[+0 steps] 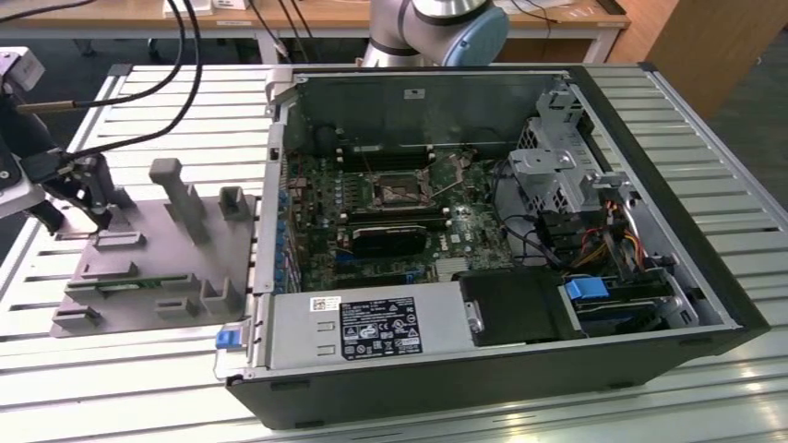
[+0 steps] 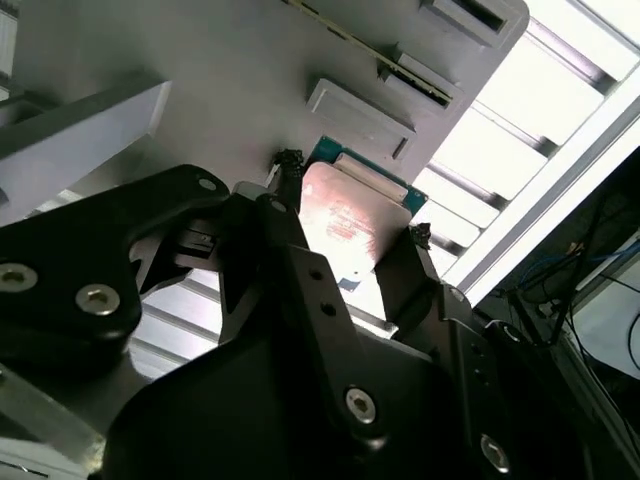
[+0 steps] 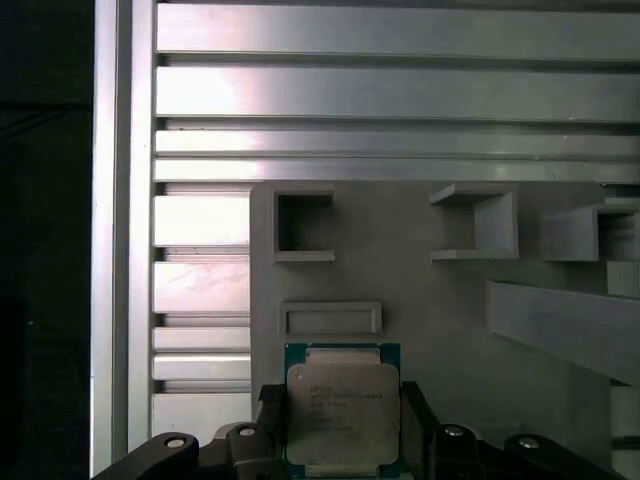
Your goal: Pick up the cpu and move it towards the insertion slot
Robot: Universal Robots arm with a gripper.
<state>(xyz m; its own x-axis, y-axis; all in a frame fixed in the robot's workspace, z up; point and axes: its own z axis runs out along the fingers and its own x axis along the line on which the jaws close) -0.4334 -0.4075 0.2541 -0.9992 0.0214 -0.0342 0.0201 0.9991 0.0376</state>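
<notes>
Two fingers (image 3: 272,425) pinch the cpu (image 3: 343,410) by its opposite edges at the grey fixture plate (image 3: 430,300).

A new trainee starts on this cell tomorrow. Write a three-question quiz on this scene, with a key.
1. True or false: the cpu already sits in the insertion slot.
2. The gripper is above: A) the grey fixture plate, B) the motherboard, C) the drive bay.
3. Fill in: the cpu sits between the gripper's two ____.
Key: 1 false; 2 A; 3 fingers.
</notes>
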